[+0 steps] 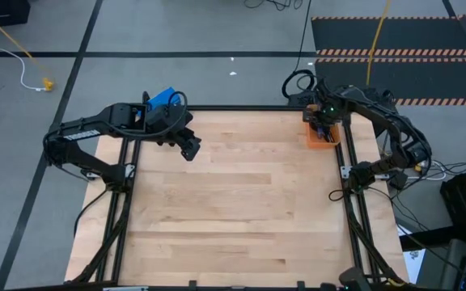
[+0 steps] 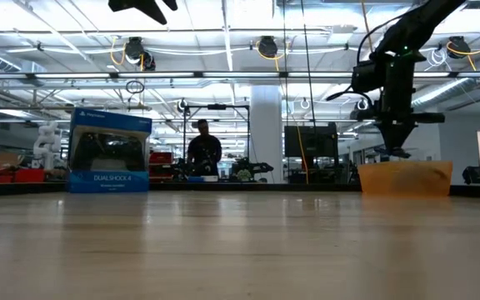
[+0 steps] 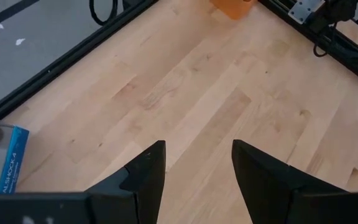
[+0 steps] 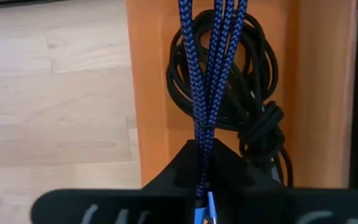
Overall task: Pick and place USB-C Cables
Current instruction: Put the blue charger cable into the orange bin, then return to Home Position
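Left: left gripper (image 1: 191, 150) hovers over the wooden table (image 1: 233, 210) at upper left, fingers spread, holding nothing; blue box (image 1: 163, 98) at the edge behind it | Right: right gripper (image 1: 324, 129) at upper right, above the orange bin (image 1: 332, 141), fingers pinching the blue braided cable (image 4: 213, 62) | black cables (image 4: 253, 118) coiled inside the bin

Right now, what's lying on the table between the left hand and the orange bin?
Nothing: bare wood separates the left hand from the orange bin, as the high view shows.

Grey floor (image 1: 176, 32); striped mat (image 1: 395, 52); ceiling lights (image 2: 223, 33); white pillar (image 2: 265, 125).
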